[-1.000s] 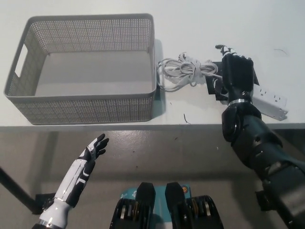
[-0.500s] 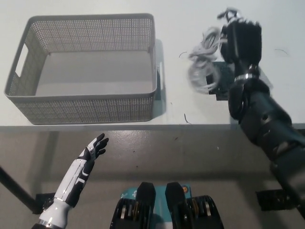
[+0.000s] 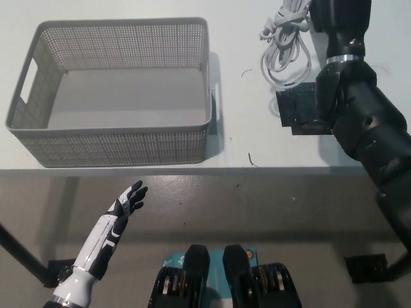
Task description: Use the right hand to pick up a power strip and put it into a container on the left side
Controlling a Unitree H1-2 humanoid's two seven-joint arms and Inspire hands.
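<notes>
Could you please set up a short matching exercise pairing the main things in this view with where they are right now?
Things:
1. grey perforated plastic basket
2. bundled white power cord
3. white left hand
4. black patch on the table

Places:
A. hanging at the top of the view beside the black right hand
B. on the white table, right of the basket
C. below the table edge at lower left, fingers apart
D. standing empty on the left side of the table

Pairs: 1-D, 2-A, 3-C, 4-B
</notes>
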